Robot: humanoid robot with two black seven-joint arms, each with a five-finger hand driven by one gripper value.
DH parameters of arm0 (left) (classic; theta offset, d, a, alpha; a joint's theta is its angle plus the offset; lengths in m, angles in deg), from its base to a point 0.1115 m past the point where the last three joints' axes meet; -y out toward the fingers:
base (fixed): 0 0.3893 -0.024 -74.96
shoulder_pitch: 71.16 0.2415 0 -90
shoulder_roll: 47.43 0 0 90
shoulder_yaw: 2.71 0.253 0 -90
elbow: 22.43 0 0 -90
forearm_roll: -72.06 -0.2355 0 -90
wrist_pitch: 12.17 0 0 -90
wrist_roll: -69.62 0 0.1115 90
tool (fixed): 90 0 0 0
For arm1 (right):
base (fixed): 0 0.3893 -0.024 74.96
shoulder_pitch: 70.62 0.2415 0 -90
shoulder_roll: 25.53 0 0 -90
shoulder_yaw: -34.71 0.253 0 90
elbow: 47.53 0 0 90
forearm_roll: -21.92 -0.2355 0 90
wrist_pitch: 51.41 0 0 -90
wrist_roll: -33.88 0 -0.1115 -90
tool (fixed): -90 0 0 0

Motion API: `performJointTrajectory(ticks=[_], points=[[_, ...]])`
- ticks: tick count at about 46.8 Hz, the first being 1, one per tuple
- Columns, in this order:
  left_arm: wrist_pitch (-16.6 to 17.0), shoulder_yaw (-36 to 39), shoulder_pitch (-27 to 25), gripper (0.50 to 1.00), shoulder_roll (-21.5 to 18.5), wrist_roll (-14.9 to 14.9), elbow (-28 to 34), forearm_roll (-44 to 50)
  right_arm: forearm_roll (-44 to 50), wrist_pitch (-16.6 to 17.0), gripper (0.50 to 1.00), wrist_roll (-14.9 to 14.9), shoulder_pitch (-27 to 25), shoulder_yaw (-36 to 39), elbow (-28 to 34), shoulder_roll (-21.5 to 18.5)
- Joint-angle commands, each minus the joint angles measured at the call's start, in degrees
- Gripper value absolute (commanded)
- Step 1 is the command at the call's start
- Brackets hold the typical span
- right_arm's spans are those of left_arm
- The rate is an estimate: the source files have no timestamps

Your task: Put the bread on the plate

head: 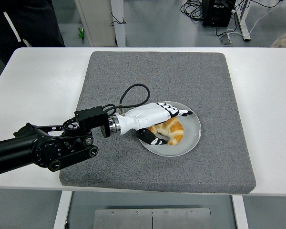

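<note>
You are looking down at a white table [33, 81] with a gray mat [181, 76] lying on it. A white plate [193, 133] is sitting on the mat, a little right of the middle. The bread [170, 131], a golden croissant, is lying on the plate, near its middle.

Your left hand [155, 119] is reaching in from the left, low over the plate's left side. Its fingers [181, 113] are stretching out flat over the top of the bread, and the thumb [150, 138] is lying below, just beside the bread's near edge. The fingers are spread and are not squeezing the bread. You cannot tell if they are touching it or not.

A black cable [133, 93] is looping up from the wrist. The black arm [38, 148] is lying across the mat's left edge.

A person in dark clothes [24, 21] is standing at the top left, behind the table.
</note>
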Motion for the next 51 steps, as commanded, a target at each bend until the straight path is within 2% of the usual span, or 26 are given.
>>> performJointTrajectory(ticks=[1,11,25,36,44,51], points=[[-0.14,-0.09,-0.17,0.955,-0.23,-0.10,0.32,0.52,0.00,-0.03,1.000,0.00,0.00,0.00,0.00,0.00],[-1.02,-0.79,-0.96,0.960,-0.94,-1.42,0.49,7.11,0.00,-0.03,1.000,0.00,0.00,0.00,0.00,0.00],[-6.29,-8.70,-1.49,0.961,-1.73,-1.86,0.49,14.57,0.00,0.06,1.000,0.00,0.00,0.00,0.00,0.00],[-6.20,-14.86,-0.17,0.965,-1.82,-2.03,0.32,26.09,0.00,-0.03,1.000,0.00,0.00,0.00,0.00,0.00],[-5.77,-18.28,1.05,0.965,-2.17,-2.03,-0.38,31.10,0.00,0.06,1.000,0.00,0.00,0.00,0.00,0.00],[-2.08,-19.96,3.52,0.965,-2.17,-1.86,-2.40,37.25,0.00,0.06,1.000,0.00,0.00,0.00,0.00,0.00]])
